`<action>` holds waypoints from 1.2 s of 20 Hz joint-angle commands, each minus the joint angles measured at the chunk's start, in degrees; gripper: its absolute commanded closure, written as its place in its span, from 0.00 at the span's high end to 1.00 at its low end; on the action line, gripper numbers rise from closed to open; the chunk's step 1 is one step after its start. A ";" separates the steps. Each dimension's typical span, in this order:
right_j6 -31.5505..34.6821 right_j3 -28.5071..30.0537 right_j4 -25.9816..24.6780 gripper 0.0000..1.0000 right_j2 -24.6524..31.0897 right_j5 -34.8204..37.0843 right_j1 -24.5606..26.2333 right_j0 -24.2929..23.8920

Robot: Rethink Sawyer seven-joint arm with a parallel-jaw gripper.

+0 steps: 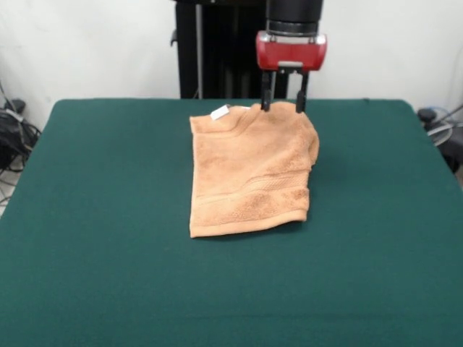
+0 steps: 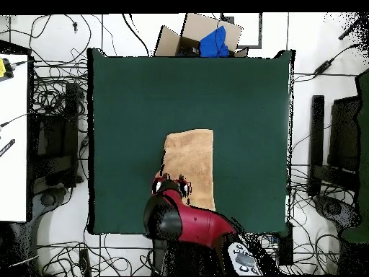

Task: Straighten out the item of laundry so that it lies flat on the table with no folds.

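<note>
The orange-tan towel lies folded on the green table, a little toward the robot's side of the middle. Its right side bulges in a rounded fold. A border band runs across near its front edge, and a white tag sticks out at its far left corner. My gripper hangs straight down over the towel's far right corner. The fingers are apart and their tips are well above the towel. In the overhead view the towel is a tall rectangle on the table, and the gripper sits at its lower left corner.
The black pedestal stands behind the table's far edge. Cables lie on the floor beside the table. A cardboard box with something blue in it stands beyond the table's near side. The table reaches wide round the towel.
</note>
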 commanded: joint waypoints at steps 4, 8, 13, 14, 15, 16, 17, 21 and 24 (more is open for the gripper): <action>13.03 -0.85 2.74 1.00 2.78 2.46 3.62 1.53; 13.84 -1.24 3.05 1.00 1.92 -0.27 6.66 3.14; 14.73 -2.78 3.73 1.00 1.00 -3.79 10.83 5.45; 14.91 -3.00 3.93 1.00 0.78 -4.38 11.46 5.96; 15.10 -3.21 4.14 1.00 0.56 -4.97 12.09 6.48; 15.28 -3.39 4.25 1.00 0.44 -5.73 12.84 6.93; 15.34 -3.49 4.33 1.00 0.37 -6.08 13.23 7.18; 15.14 -4.18 4.48 1.00 -0.19 -7.87 15.28 8.11; 14.29 -5.33 3.95 1.00 -0.65 -9.52 17.41 7.72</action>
